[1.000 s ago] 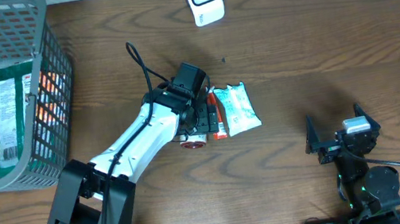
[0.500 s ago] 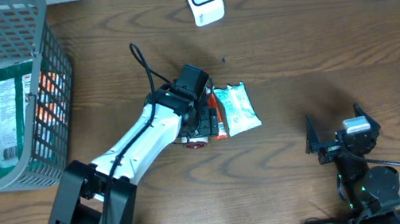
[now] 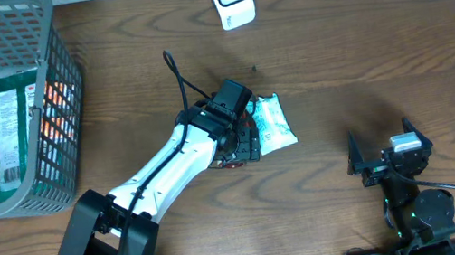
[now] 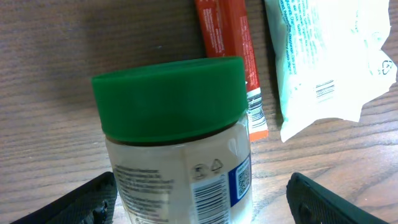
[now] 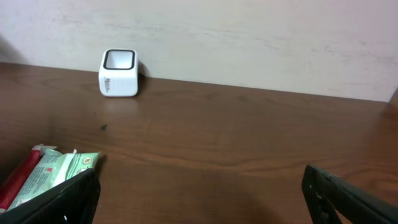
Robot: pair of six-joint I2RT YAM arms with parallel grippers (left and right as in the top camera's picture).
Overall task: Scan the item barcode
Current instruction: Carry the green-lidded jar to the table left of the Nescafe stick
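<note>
I see left gripper (image 4: 200, 186) straddling clear green-lidded jar (image 4: 174, 124), jaws wide, gripping nothing. Jar axis in line with gripper, lid pointing away. Right gripper (image 3: 381, 144) well apart from jar.

A dark brown wooden table (image 3: 396, 37) is seen filling nearly the whole overhead view. Its top is marked by long, wavy grain running across its width. A small dark speck (image 3: 254, 70) is noted on the bare wood toward the far side. Along the far edge the table is met by a pale, off-white wall (image 5: 261, 37), which is faintly scuffed and mottled. The joint between wall and tabletop is shown as a straight line in the right wrist view. The wood is lit evenly, a dull sheen is given off, and only soft, blurred shadows are cast on it.
</note>
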